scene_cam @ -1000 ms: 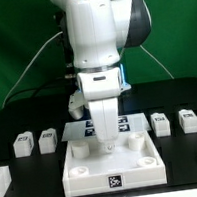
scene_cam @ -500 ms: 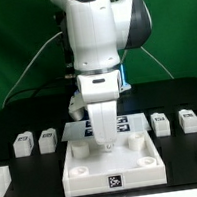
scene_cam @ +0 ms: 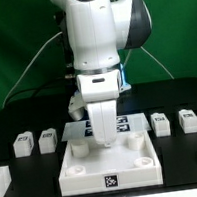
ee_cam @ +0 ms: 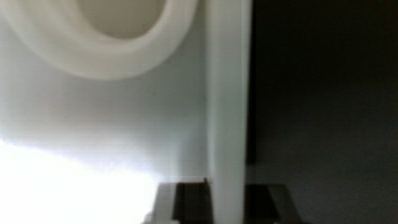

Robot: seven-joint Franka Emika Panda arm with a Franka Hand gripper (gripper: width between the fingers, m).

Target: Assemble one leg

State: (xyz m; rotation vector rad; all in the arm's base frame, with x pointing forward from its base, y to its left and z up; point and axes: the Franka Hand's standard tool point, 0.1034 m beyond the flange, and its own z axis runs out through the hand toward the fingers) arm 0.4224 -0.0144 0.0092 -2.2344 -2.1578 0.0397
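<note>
Closest to me lies the panel point(scene_cam: 108, 164), flat on the black table point(scene_cam: 37, 185). Its round sockets point(scene_cam: 145, 162) face up, so I think they are ready to receive a leg. At the 12 o'clock edge of the panel the gripper point(scene_cam: 110, 138) is down on it, hanging straight from the arm point(scene_cam: 96, 36). In the wrist view the thin white rim of the panel runs between the two dark fingers point(ee_cam: 267, 205), and both seem to press on it. So I judge the gripper is pinching the panel and not a leg, probably to place the panel well, or to stop it from sliding, before any leg goes in. The leg point(scene_cam: 48, 139) is at about 9 o'clock from the gripper, lying on the table near the panel's far corner but apart from it. One more like it lies further out at 9 o'clock, and two lie at 3 o'clock. It is a small white block with a black-and-white tag, much smaller than the panel, and nothing touches it. Behind the gripper, at 12 o'clock, the marker board point(scene_cam: 82, 129) lies flat.
</note>
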